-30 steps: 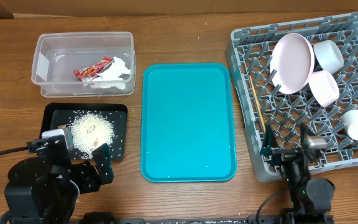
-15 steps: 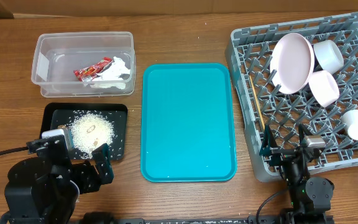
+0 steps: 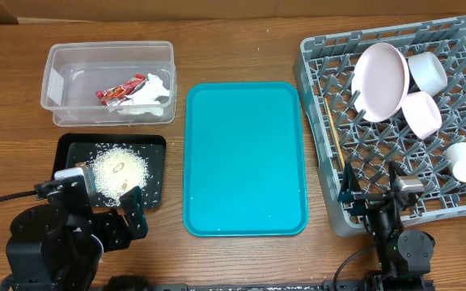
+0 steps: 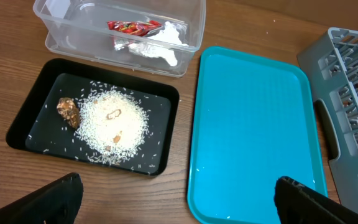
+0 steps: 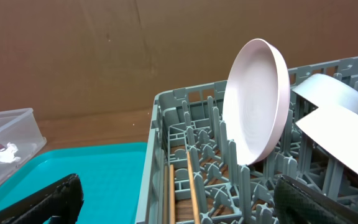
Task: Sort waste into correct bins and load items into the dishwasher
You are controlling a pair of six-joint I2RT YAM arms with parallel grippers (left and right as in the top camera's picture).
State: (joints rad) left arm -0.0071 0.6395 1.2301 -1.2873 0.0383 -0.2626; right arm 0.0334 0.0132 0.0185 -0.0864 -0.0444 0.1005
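With your left gripper point(image 4: 176, 205) and right gripper point(image 5: 179, 205) both gaping empty at the near edge, park them without clipping the grey plastic peg rack point(image 3: 322, 121) on the right holding the round pink plate point(image 3: 380, 81), since the red crinkled wrapper point(image 4: 132, 27) lies in the far-left clear tub point(image 3: 55, 81).

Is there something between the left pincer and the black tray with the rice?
Nothing visible. The open left pincer hangs near the front edge of the black tray; only the wooden table shows between them.
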